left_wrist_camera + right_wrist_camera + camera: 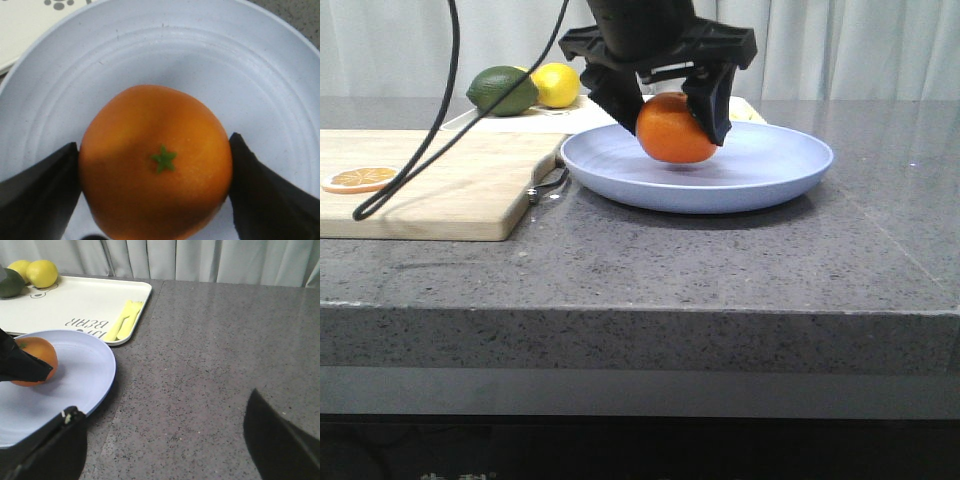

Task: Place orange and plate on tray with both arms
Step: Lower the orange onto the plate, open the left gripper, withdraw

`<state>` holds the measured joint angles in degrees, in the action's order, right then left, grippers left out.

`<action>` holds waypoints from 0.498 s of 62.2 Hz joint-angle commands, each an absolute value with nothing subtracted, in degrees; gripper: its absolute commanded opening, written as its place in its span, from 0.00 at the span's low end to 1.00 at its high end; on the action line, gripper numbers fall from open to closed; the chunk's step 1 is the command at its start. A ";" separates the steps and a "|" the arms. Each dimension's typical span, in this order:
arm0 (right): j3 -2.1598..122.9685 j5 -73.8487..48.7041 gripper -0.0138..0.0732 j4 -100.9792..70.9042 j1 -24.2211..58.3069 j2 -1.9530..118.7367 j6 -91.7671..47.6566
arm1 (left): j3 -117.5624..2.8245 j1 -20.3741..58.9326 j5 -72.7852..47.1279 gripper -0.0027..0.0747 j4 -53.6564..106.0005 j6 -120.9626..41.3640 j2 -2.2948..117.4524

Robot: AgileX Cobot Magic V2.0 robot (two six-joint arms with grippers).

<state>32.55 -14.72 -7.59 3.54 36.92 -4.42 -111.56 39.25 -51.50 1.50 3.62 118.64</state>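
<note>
Countertop (740, 270) of speckled grey stone fills the foreground of the front view, its front edge nearest. On it at the left lies a wooden cutting board (440, 190) with an orange slice (358, 179) near its left end, and a black cable (415, 165) looping across it. Just right of the board sits the plate (760, 175), pale blue. The left gripper (670, 105) reaches down over the plate, its two fingers opening on either side of the orange (675, 128); whether the fruit touches the plate cannot be told from this view. The arm above is cut off by the frame.

Left wrist view shows the orange's green star-shaped stem mark, hidden in the front view, and a black finger (37, 195) at each side.

Right gripper (165, 440) appears only in its own wrist view, fingers spread wide with nothing between them, beside the plate's rim over bare counter.

Behind the plate lies the tray (75, 302), mostly hidden in the front view. It carries an avocado (502, 90), two lemons (41, 273), a pale yellow utensil (122, 320) and upside-down printed lettering.
</note>
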 commanded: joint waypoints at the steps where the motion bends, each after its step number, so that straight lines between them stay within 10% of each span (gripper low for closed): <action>1: 34.58 -10.06 0.90 -7.64 3.55 37.20 -4.96 | -114.40 39.65 -49.86 0.79 1.30 3.71 115.11; 31: 34.58 -10.06 0.90 -7.64 3.55 37.20 -4.96 | -116.65 39.70 -52.66 0.80 1.40 3.71 114.63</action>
